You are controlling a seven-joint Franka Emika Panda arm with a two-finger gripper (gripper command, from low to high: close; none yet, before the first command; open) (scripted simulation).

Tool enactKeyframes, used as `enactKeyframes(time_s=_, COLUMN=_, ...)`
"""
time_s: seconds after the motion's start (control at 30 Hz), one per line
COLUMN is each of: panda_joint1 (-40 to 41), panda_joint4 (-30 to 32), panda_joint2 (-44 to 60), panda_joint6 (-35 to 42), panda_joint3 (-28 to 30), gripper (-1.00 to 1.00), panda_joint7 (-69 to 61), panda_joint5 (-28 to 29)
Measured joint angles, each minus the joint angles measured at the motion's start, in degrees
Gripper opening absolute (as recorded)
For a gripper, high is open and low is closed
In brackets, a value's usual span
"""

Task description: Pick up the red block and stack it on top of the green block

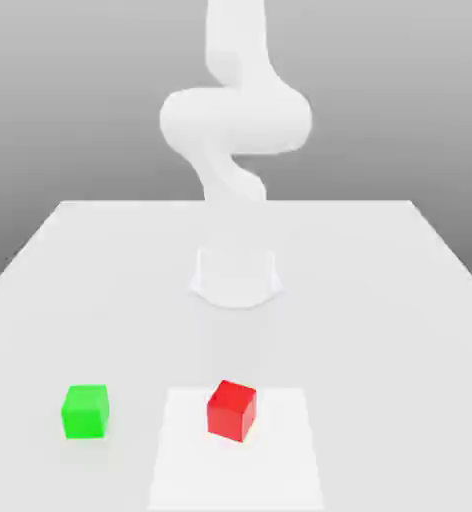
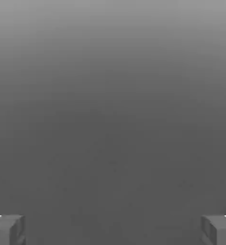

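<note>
Nothing picked up yet, so this reads as the very start, before any approach. The red block [image 1: 231, 409] sits on the desk [image 1: 380, 300] near the front edge, on a slightly brighter rectangular patch [image 1: 280, 470], turned a little so one corner faces the camera. The green block [image 1: 85, 411] is on the bare desk toward the exterior view's left of the red one, clearly apart, roughly level with it and squarer to the camera. The arm [image 1: 235, 115] rises from its base [image 1: 236, 277] at the middle of the desk, folded up high and well away from both blocks. In the hand view the hand [image 2: 113, 229] is wide open: two fingertips [image 2: 7, 228] sit at opposite edges of the picture with nothing between them, only plain grey beyond. My read on the next move: bring the hand out over the red block, rotate the wrist to match its skewed faces, drop down with the fingers straddling it, then close. After that, lift and carry toward the green block. Hard to make out: the arm is pale against a pale background, so its outline washes out, and I can't pick out the hand in the exterior view. The bright patch runs off the bottom edge of the exterior view.
</note>
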State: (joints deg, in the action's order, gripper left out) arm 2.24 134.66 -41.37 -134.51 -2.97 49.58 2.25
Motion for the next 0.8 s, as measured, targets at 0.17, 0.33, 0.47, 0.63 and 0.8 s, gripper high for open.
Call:
enactKeyframes(time_s=0.17, panda_joint1=4.43, panda_joint4=5.94, panda_joint2=9.83, panda_joint6=-5.59, panda_joint3=-4.76, gripper=0.00, panda_joint7=7.45, panda_joint5=4.21)
enactKeyframes(time_s=0.33, panda_joint1=7.82, panda_joint4=11.66, panda_joint2=19.49, panda_joint6=-10.96, panda_joint3=-7.17, gripper=0.00, panda_joint7=13.86, panda_joint5=7.27)
enactKeyframes(time_s=0.47, panda_joint1=9.54, panda_joint4=16.26, panda_joint2=26.89, panda_joint6=-15.36, panda_joint3=-7.74, gripper=0.00, panda_joint7=17.79, panda_joint5=8.14)
enactKeyframes(time_s=0.63, panda_joint1=9.83, panda_joint4=22.13, panda_joint2=35.08, panda_joint6=-21.20, panda_joint3=-7.28, gripper=0.00, panda_joint7=19.91, panda_joint5=5.27)
enactKeyframes(time_s=0.8, panda_joint1=8.56, panda_joint4=26.06, panda_joint2=40.89, panda_joint6=-26.28, panda_joint3=-7.23, gripper=0.00, panda_joint7=17.91, panda_joint5=-1.95)
